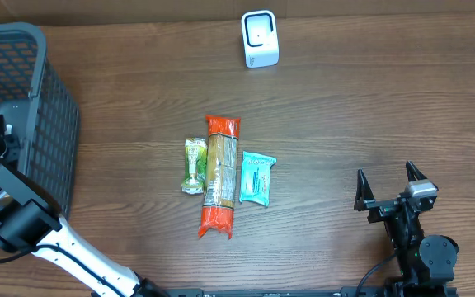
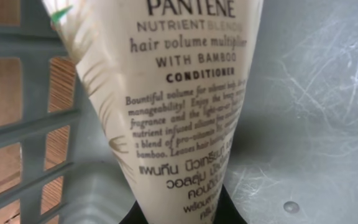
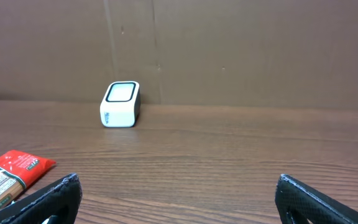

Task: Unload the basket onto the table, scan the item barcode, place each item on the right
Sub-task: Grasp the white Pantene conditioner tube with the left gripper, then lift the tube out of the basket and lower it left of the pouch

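Left gripper (image 2: 185,218) is pressed together on the narrow end of the tube (image 2: 179,93). You can't really see the fingers in the wrist view, just a dark shape under the tube, but it looks like a proper pinch to me. The tube is a conditioner and it's down inside the basket (image 2: 23,124), the printed side facing the camera, with the mesh wall on one side and scratched grey floor on the other.

So I'd call this the pick step: item grabbed, not lifted out yet. Next it has to come up over the basket rim and cross to the scanner (image 1: 260,39), which sits well away at the far edge of the table (image 1: 369,91). No barcode shows on the side I can see, only text. My guess is it's on the other side, so the tube probably needs turning before it faces the scanner window.

Basket contents: only the tube, as far as I can tell. The patch of floor in view is bare, and overhead doesn't show much inside.

Right gripper (image 1: 386,177) is spread wide, holding nothing, parked near the front right.
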